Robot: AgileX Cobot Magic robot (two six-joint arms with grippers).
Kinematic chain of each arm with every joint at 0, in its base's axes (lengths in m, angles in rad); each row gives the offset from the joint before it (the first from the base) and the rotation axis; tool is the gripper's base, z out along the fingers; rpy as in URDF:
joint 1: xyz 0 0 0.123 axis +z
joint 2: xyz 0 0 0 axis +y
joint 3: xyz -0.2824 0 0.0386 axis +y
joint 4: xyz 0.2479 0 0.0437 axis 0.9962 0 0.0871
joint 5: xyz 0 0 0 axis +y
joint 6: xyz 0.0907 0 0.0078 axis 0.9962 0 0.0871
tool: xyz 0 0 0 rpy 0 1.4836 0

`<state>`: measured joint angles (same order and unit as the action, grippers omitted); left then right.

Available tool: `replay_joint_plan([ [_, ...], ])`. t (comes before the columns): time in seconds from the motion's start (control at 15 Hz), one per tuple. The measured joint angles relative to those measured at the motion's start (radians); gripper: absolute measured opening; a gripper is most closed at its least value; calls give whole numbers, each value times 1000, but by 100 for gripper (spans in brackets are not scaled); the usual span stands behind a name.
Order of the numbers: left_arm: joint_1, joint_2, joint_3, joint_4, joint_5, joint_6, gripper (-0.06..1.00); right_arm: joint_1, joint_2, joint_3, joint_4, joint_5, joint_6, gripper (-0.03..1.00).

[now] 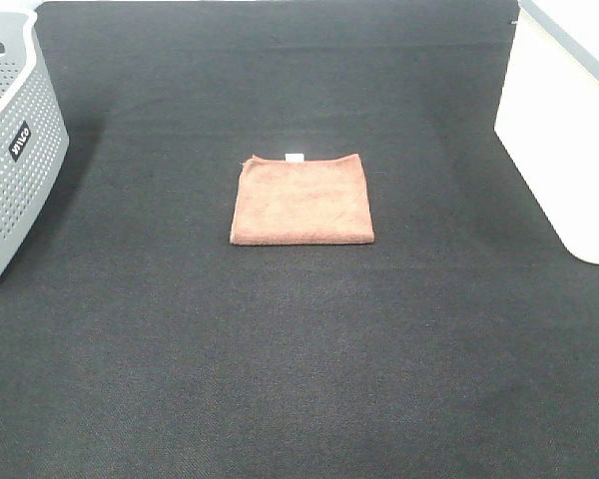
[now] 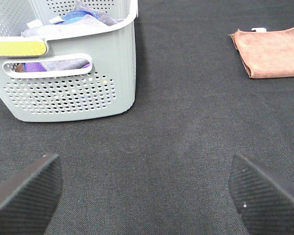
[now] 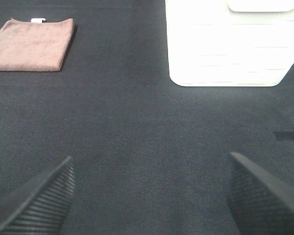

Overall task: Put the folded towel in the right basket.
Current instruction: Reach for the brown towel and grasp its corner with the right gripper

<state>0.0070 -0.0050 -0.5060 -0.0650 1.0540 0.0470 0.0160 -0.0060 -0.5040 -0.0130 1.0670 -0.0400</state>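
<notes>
A folded brown towel (image 1: 301, 200) with a small white tag lies flat on the dark mat at the centre. It also shows in the left wrist view (image 2: 271, 51) and in the right wrist view (image 3: 32, 44). The white right basket (image 1: 564, 140) stands at the right edge; its plain wall shows in the right wrist view (image 3: 232, 46). My left gripper (image 2: 147, 196) is open and empty, high over the mat, well short of the towel. My right gripper (image 3: 147, 196) is open and empty, also far from the towel. Neither arm shows in the exterior high view.
A grey perforated basket (image 1: 10, 160) stands at the left edge; the left wrist view (image 2: 68, 93) shows cloths inside it. The dark mat (image 1: 299, 349) covers the whole work surface.
</notes>
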Motion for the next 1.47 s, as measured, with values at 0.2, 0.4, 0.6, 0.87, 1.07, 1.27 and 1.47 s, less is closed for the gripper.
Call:
replay_joint_plan([
  [0.2,0,0,0,0,0,0,87,0,0,0,0,0,0,78],
  [0.4,0,0,0,0,0,0,87,0,0,0,0,0,0,78],
  [0.6,0,0,0,0,0,0,87,0,0,0,0,0,0,78],
  [0.87,0,0,0,0,0,0,87,0,0,0,0,0,0,78],
  [1.07,0,0,0,0,0,0,87,0,0,0,0,0,0,78],
  [1.27,0,0,0,0,0,0,87,0,0,0,0,0,0,78],
  [1.47,0,0,0,0,0,0,87,0,0,0,0,0,0,78],
])
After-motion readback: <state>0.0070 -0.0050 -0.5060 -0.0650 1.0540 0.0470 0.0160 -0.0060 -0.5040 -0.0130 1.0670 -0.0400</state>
